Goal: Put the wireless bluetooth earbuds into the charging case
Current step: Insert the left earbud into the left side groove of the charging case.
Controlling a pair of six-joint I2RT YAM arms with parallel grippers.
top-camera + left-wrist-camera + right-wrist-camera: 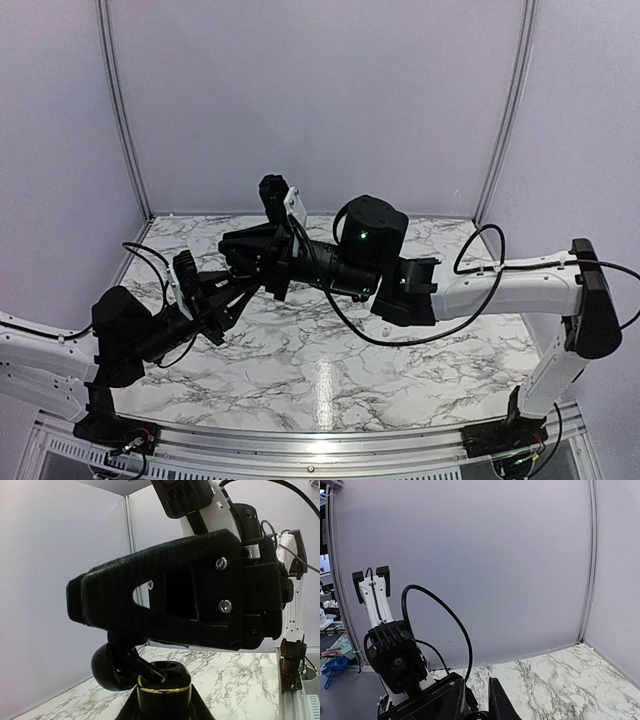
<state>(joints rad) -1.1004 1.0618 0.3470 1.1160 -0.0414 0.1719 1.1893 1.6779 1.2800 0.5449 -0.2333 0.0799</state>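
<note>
The left fingers [232, 296] are clenched. They seem to grip the bottom of a shiny black rounded plastic charging case with a gold ring around its open mouth [164, 692], holding it up off the tabletop. The right fingers [100, 600] are pressed shut too, and they lie sideways just above that case. A thin black piece goes down from under them to the case's mouth. There sits a small shiny black bit with a red dot [161, 678]. This is likely one of the tiny wireless earbuds, but it is too dark to tell if the right fingers pinch it or if it lies inside. Beside the mouth, a round shiny black dome [106, 672] looks like the case's flipped-open lid. No other bud can be made out in any view. Seen from above, both arms meet left of the middle of the white marble-patterned tabletop [330, 385]. A bud like this is probably very light, hard and smooth, so it could slip or pop out of a tight squeeze. The best place to hold it is likely by its two sides, with a soft pinch, so its round end can drop into its little hollow. The case is smooth and round too, so it may twist in the grip if pushed hard.
</note>
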